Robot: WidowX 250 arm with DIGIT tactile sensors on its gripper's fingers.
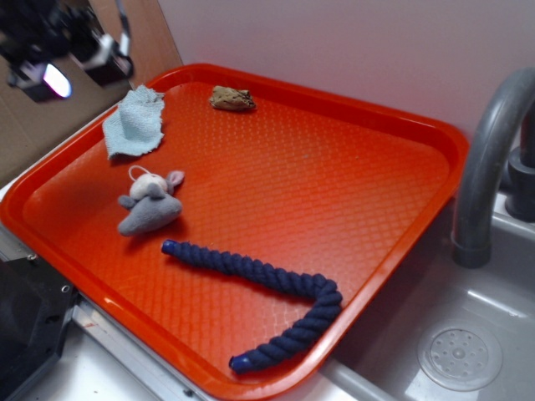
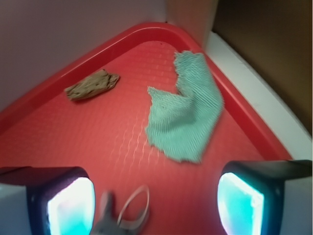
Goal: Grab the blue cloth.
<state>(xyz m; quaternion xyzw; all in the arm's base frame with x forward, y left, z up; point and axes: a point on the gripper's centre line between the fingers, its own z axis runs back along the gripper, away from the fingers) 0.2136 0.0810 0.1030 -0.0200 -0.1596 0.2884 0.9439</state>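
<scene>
The blue cloth (image 1: 135, 124) is a small pale blue woven square lying crumpled in the far left corner of the red tray (image 1: 334, 167). In the wrist view the blue cloth (image 2: 188, 108) lies ahead of the gripper (image 2: 155, 205), a little to the right. The gripper is open and empty, its two fingers wide apart, held above the tray. In the exterior view the gripper (image 1: 71, 63) is blurred at the top left, above and left of the cloth.
A grey plush mouse (image 1: 149, 205) lies just in front of the cloth; its tail and ear show between the fingers (image 2: 124, 215). A brown lump (image 1: 231, 98) lies at the tray's back. A dark navy rope (image 1: 267, 301) lies at the front. A sink and faucet (image 1: 489, 167) stand to the right.
</scene>
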